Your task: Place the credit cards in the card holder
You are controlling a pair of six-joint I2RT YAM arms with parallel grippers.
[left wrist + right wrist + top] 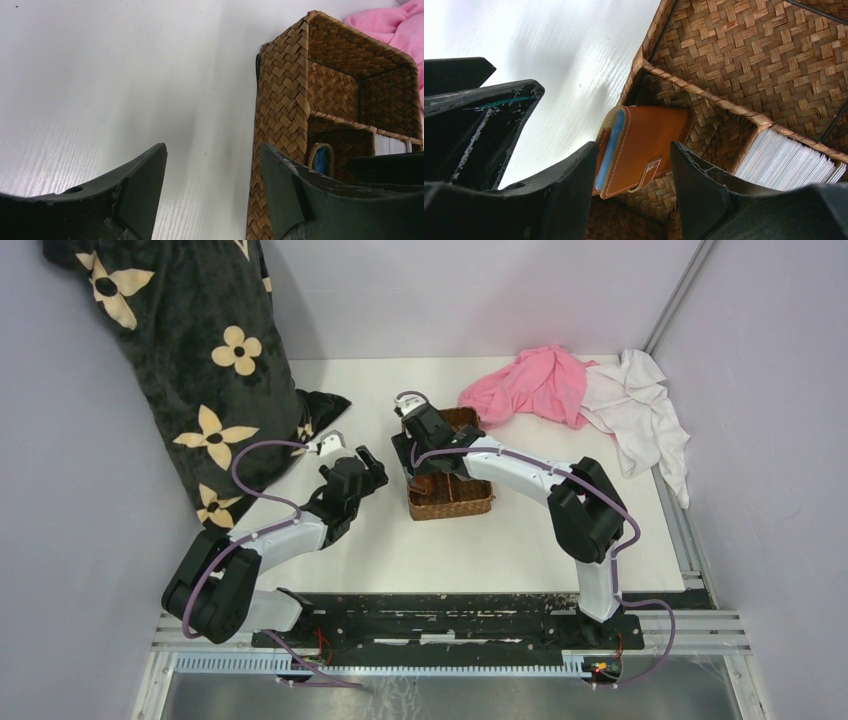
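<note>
**As held on the tabletop: contents, largest first**

Where the far left corner of the tabletop point(380, 550) meets the wall, a dark cushion point(190, 370) with pale flower prints is propped.

- At the far right corner, a pink cloth point(535, 385) and a white cloth point(640, 405) are heaped, touching each other.
- A brown woven basket point(455, 502) with compartments is set near the middle of the tabletop, toward the far edge.
- The left gripper point(211, 150) is held over bare tabletop just beside the basket's left wall; its claw is spread and nothing is gripped.
- The right gripper point(633, 146) is hung over the basket, claw spread, one finger to each side of the card holder point(649, 135). Contact cannot be told.
- The card holder, folded shut with its tab across, is lodged in a compartment along the basket's left wall; a blue edge is shown at its side.
- The credit cards point(784, 162) are stacked on edge in the adjoining compartment.
</note>
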